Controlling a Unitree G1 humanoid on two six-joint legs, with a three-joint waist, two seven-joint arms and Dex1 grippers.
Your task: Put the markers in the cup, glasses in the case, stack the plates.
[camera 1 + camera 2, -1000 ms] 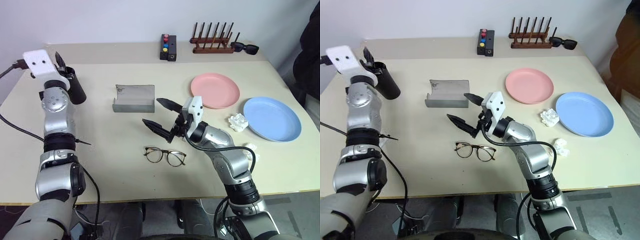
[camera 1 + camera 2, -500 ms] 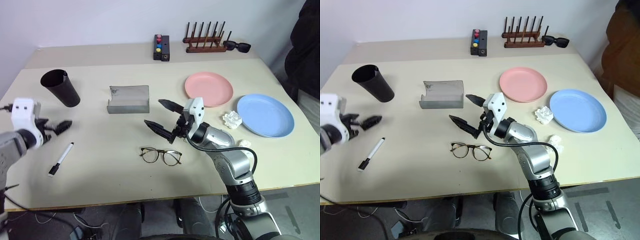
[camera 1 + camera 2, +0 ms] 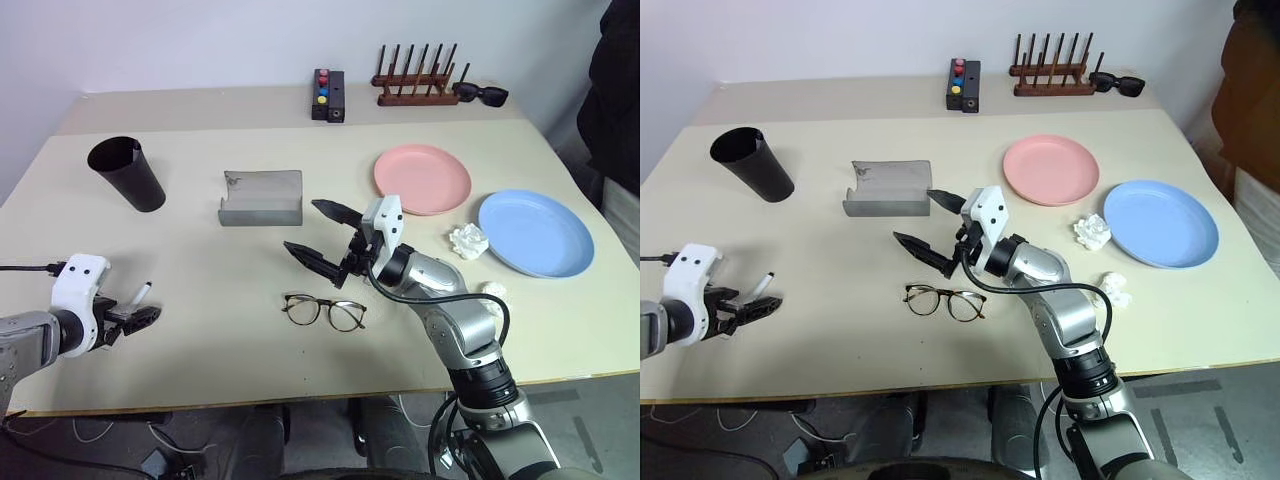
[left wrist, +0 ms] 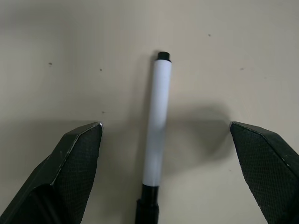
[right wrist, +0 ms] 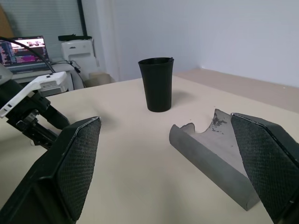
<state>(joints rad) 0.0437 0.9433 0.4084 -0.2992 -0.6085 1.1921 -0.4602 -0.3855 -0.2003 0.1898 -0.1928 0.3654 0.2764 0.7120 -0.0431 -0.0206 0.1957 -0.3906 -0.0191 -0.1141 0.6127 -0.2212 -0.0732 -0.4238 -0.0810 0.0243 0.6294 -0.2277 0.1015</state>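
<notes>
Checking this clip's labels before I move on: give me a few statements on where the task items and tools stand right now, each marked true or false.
1. The white marker lies on the table between the open fingers of the left tool. True.
2. The glasses are inside the case. False: they lie on the table, in front of the open case.
3. The pink plate is stacked on the blue plate. False: they lie side by side, apart.
4. The right tool is open and holds nothing. True.
5. The cup lies tipped over. False: it stands upright.
</notes>
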